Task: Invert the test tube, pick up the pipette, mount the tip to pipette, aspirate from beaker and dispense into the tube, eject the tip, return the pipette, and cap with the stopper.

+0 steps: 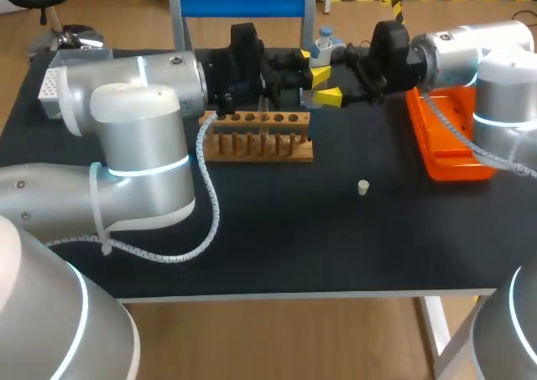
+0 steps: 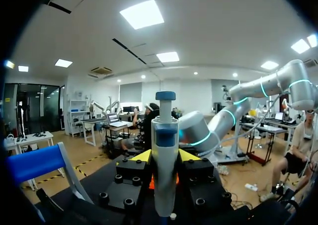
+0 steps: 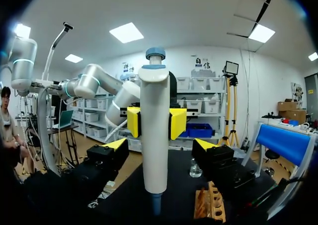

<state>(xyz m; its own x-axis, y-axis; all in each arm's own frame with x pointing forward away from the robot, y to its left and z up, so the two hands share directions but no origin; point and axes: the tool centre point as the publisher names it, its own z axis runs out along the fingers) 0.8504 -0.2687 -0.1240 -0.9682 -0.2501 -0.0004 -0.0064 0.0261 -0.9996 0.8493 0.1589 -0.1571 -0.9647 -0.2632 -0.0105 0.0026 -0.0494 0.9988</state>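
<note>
Left gripper (image 2: 164, 158) is clamped on the upright pipette (image 3: 154, 96), its yellow tips pressing the white barrel from both sides, over the far side of the table (image 1: 336, 246) near the wooden rack (image 1: 260, 137). Right gripper (image 3: 160, 145) faces it, fingers spread wide, flanking the barrel without touching. The stopper (image 1: 362, 187) lies apart on the tabletop.
</note>
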